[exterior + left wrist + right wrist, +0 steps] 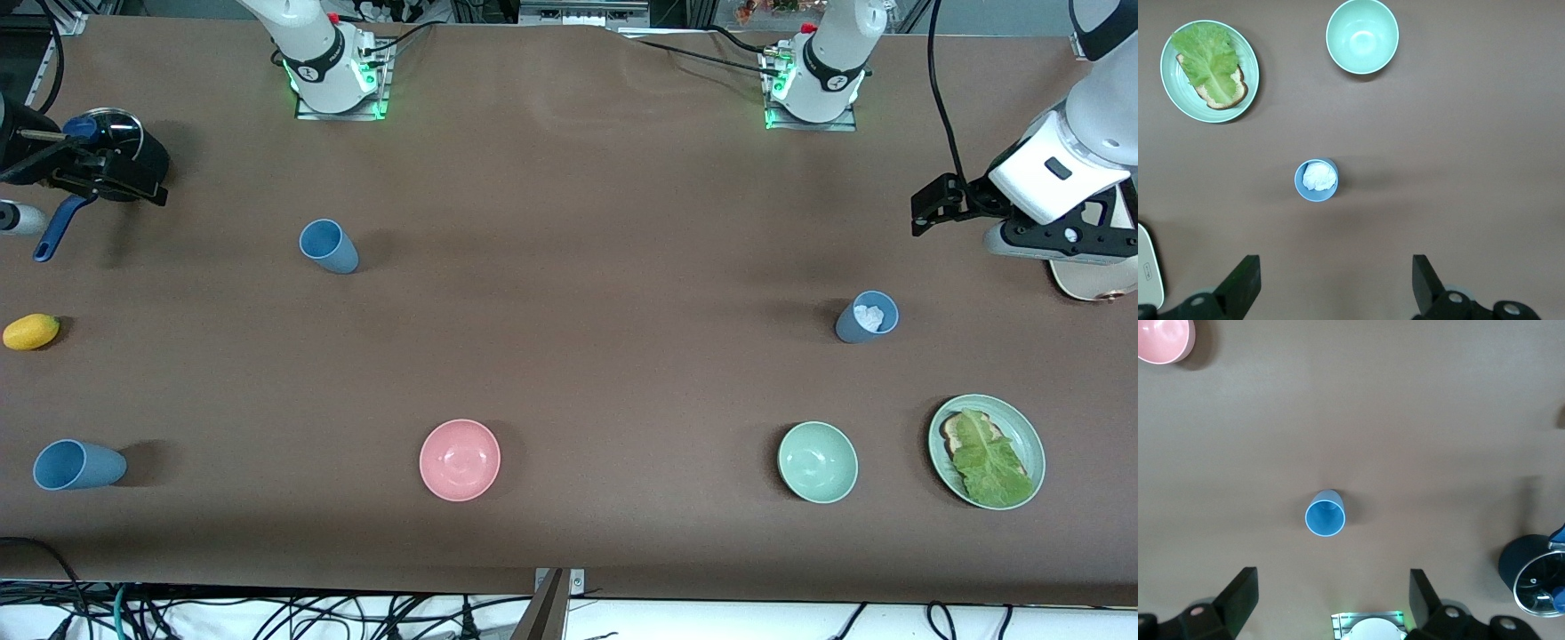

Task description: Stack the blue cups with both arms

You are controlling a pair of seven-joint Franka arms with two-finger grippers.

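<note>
Blue cups (330, 246) (866, 317) (78, 465) are all sitting apart, unstacked; my left gripper (1335, 283) and right gripper (1333, 597) are hovering spread wide, grasping nothing.

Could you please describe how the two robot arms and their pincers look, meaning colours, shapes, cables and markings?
Both arms are glossy white with black joint bands. The left arm and right arm stand on metal base plates glowing green, with black cables and a small red part beside each. The left pincer and right pincer are black, each with two wedge-shaped fingers.
</note>
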